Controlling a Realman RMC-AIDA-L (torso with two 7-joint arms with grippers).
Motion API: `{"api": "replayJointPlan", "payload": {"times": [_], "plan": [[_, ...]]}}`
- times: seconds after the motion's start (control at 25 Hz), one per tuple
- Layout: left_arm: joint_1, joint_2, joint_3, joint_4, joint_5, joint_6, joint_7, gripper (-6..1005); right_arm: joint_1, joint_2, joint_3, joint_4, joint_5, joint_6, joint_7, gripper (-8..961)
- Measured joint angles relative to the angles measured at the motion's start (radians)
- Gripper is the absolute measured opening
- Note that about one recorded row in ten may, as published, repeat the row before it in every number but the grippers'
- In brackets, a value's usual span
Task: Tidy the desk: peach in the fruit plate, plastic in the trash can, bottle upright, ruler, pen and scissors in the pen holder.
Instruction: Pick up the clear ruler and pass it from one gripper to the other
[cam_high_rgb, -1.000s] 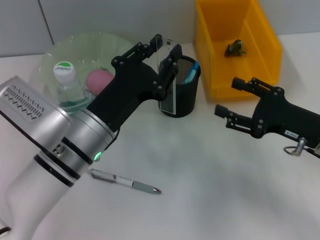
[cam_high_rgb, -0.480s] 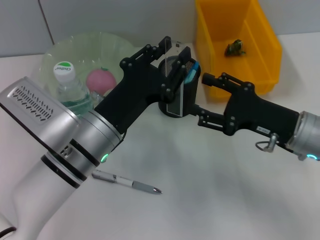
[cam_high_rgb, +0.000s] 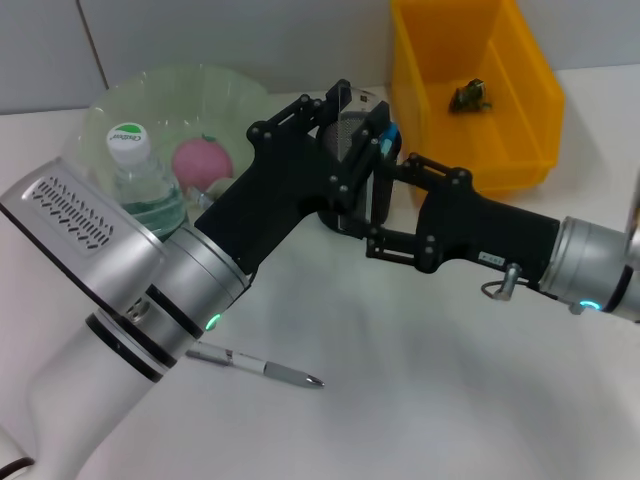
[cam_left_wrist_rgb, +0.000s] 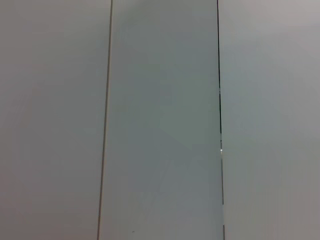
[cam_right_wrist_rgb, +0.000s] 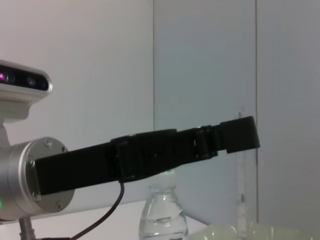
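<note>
The left gripper holds a clear ruler upright between its closed fingers, right over the black mesh pen holder at the back of the white desk, the ruler's lower end in front of the holder. The right gripper reaches in from the right with its fingers spread wide, close to the ruler's lower part, though actual contact cannot be told. Something blue shows at the holder's rim. Left of the holder, a pink peach lies in the clear green fruit plate, and a water bottle with a green-and-white cap stands upright at the plate's near edge. A silver pen lies on the desk in front of the left arm. The yellow bin behind the right arm holds a small dark object too small to identify. The right wrist view shows the left gripper's black fingers and the ruler's edge above the bottle; the left wrist view shows only wall panels.
</note>
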Motion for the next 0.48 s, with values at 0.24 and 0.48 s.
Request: {"api": "replayJointPlan", "payload": {"times": [0.24, 0.48], "plan": [[0.004, 0.0, 0.001, -0.003, 0.0, 0.001, 0.0, 473, 0.018, 0.002, -0.001, 0.018, 0.007, 0.013, -0.001, 785], [0.006, 0.0, 0.005, -0.005, 0.001, 0.002, -0.001, 479, 0.029, 0.002, 0.003, 0.022, 0.008, 0.018, -0.004, 632]]}}
